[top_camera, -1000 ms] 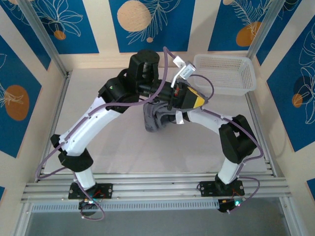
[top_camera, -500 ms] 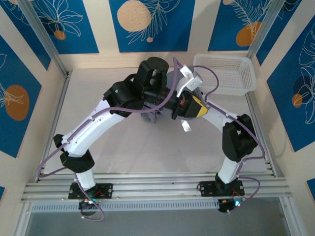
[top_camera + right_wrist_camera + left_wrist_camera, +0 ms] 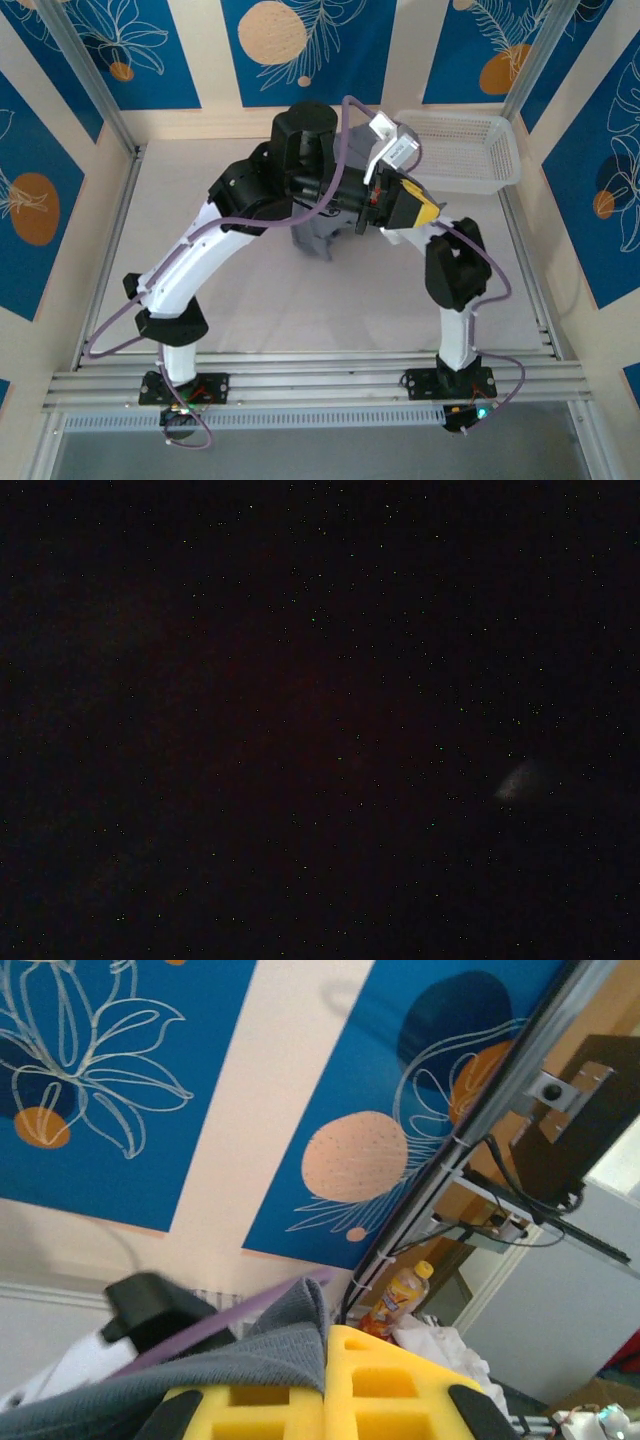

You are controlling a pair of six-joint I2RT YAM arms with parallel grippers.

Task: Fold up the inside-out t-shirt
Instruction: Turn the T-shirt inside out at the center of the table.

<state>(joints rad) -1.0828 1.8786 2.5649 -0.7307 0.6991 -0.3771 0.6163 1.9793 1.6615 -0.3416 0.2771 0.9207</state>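
Grey t-shirt [image 3: 312,240] hung bunched over the middle of the table [image 3: 250,300], beneath the arms' meeting wrists, a fold of it caught between the left gripper's [image 3: 327,1370] yellow pads [image 3: 400,1390], which were pressed together; right gripper's state could not be told, its camera dark.

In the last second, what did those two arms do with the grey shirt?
The right arm swung its elbow inward, so it now stands nearly above its base; the left arm shifted slightly right. No grab or release shows: the left gripper is shut on the t-shirt, which remains bunched between the arms. The basket has not moved.
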